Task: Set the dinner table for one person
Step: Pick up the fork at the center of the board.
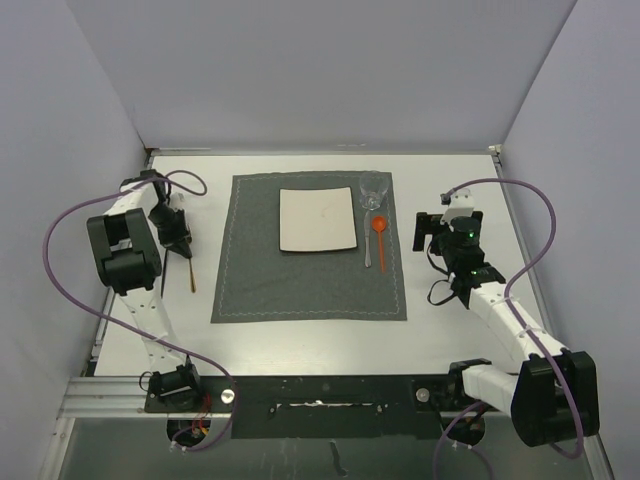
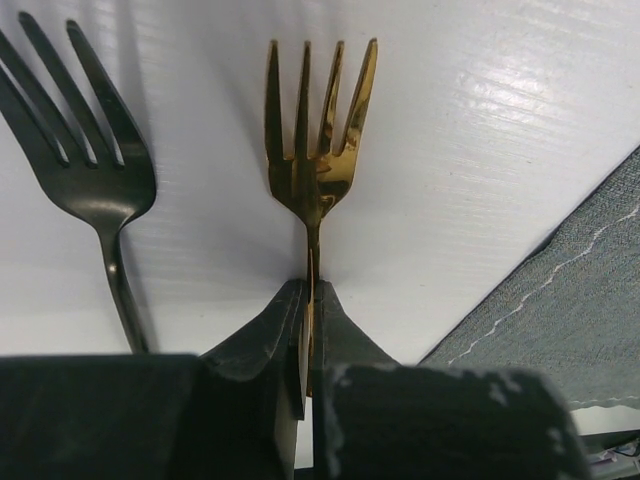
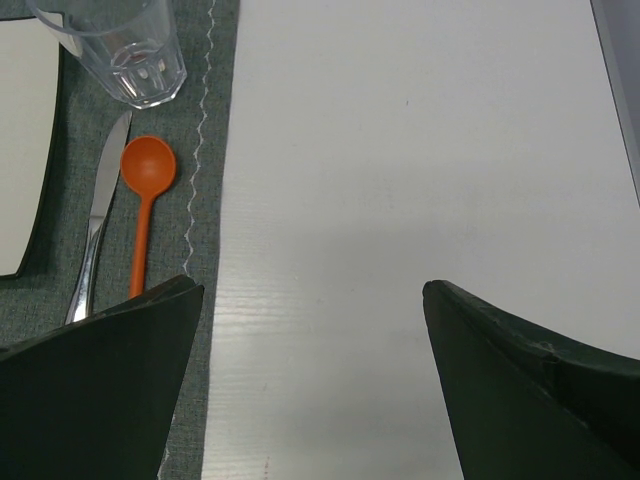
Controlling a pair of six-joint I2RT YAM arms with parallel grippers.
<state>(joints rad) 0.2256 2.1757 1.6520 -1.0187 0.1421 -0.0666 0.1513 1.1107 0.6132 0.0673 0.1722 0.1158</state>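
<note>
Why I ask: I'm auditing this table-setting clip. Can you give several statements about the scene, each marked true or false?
1. The left gripper is shut on the gold fork. True.
2. The black fork lies on the placemat. False: it lies on the bare white dinner table, beside the gold fork.
3. The right gripper is open and holds nothing. True.
4. The orange spoon stands inside the glass. False: it lies flat on the placemat, beside the knife.
5. The clear glass stands on the placemat. True.
</note>
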